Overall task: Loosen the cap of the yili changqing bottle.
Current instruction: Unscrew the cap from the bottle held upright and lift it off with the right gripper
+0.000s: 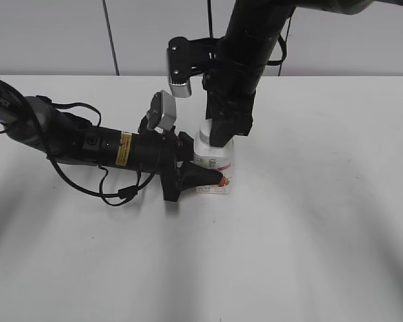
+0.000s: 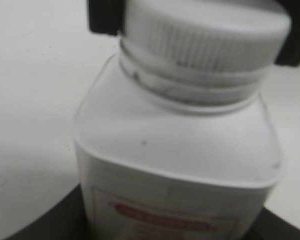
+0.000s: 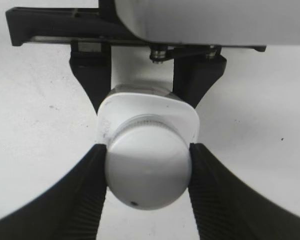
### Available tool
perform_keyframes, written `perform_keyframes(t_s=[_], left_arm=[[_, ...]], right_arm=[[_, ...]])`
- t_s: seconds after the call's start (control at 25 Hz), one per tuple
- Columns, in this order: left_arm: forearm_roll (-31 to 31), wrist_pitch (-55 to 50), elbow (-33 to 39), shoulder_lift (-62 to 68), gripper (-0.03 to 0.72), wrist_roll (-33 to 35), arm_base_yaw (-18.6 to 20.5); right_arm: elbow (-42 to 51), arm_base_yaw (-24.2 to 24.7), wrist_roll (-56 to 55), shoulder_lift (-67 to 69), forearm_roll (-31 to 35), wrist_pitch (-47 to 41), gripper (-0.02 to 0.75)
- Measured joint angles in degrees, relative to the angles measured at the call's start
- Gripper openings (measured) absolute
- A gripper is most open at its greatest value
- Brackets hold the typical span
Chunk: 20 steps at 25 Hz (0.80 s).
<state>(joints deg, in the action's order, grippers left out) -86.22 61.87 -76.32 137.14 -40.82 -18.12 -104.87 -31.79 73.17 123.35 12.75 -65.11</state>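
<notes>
In the lower centre of the right wrist view, nearest the lens, the cap [image 3: 147, 175] is seen from above, clamped between the two ribbed black fingers [image 3: 87, 195] of the right gripper [image 3: 147, 175], which are pressed against its left and right sides; this hold is judged to be the one meant for turning, since the pads bear on the cap's rim and not on the body below. Just beyond the cap, the squarish white shoulder of the yili changqing bottle [image 3: 182, 117] is shown, and behind it, in the upper half of that frame, the left gripper [image 3: 147, 82] is closed on the bottle's body from both sides. That lower hold is judged to be there so that the bottle is kept from spinning on the counter [image 3: 35, 115] while the cap is twisted. In the left wrist view the cap's ribbed side [image 2: 205, 42] fills the top of the frame, with dark finger pads [image 2: 106, 17] touching it at the upper left and upper right corners. In the exterior view the bottle [image 1: 215, 161] stands upright at the frame's centre, one arm laid low from the left and the other brought down from above. Whether the cap is loosened yet cannot be told.
</notes>
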Motion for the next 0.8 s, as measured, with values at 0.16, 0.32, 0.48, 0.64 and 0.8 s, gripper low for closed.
perform_keyframes(t_s=[0.16, 0.32, 0.48, 0.64, 0.8], left_arm=[[-0.04, 0.00, 0.00, 0.00, 0.376, 0.00, 0.00], [-0.04, 0.07, 0.00, 0.00, 0.376, 0.00, 0.04], [-0.11, 0.19, 0.00, 0.00, 0.376, 0.00, 0.15], [-0.11, 0.24, 0.05, 0.00, 0.375, 0.00, 0.17], [-0.11, 0.24, 0.05, 0.00, 0.375, 0.00, 0.17]], right_arm=[[0.00, 0.00, 0.60, 0.00, 0.00, 0.16, 0.396], [0.00, 0.00, 0.60, 0.00, 0.48, 0.23, 0.396], [0.00, 0.00, 0.65, 0.00, 0.67, 0.29, 0.396], [0.00, 0.00, 0.66, 0.00, 0.79, 0.35, 0.396], [0.00, 0.00, 0.66, 0.00, 0.83, 0.35, 0.396]])
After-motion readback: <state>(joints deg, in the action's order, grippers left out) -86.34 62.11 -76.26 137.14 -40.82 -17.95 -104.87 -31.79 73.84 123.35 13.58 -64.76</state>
